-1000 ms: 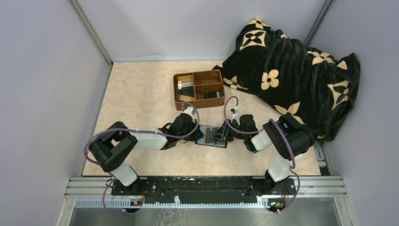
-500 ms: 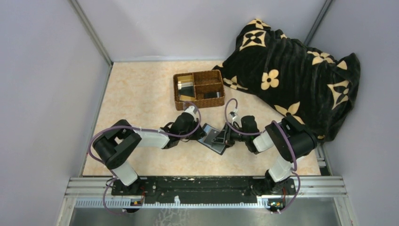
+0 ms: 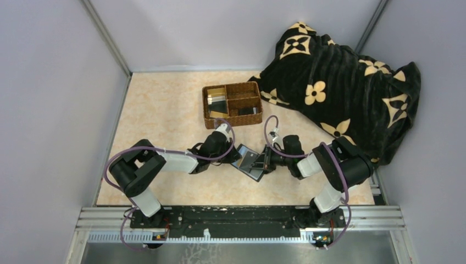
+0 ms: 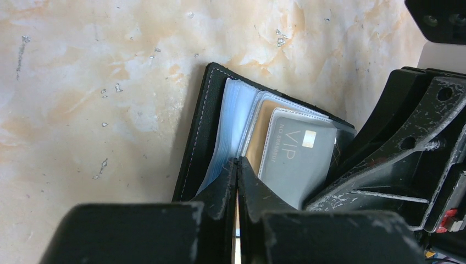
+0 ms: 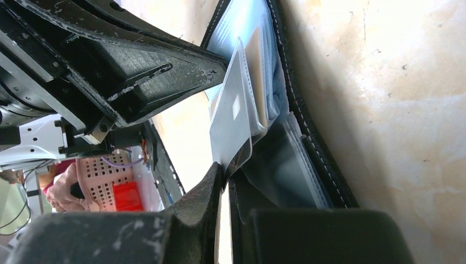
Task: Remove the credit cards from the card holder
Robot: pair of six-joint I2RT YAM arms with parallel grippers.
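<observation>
The black card holder (image 3: 250,161) lies open and flat on the table between my two grippers. In the left wrist view its black cover (image 4: 200,126) and clear sleeves show, with a grey VIP credit card (image 4: 294,159) over a gold card (image 4: 259,132). My left gripper (image 4: 237,162) is shut on the near edge of a sleeve. In the right wrist view the grey card (image 5: 229,124) sticks out of its sleeve beside the gold card (image 5: 255,71). My right gripper (image 5: 225,179) is shut on that grey card's corner.
A brown wicker divided tray (image 3: 231,103) holding cards stands just behind the grippers. A black blanket with cream flowers (image 3: 340,82) is heaped at the back right. Grey walls close in the table on three sides.
The card holder has turned. My right gripper has closed on the grey card's corner. The left gripper stays shut on the holder.
</observation>
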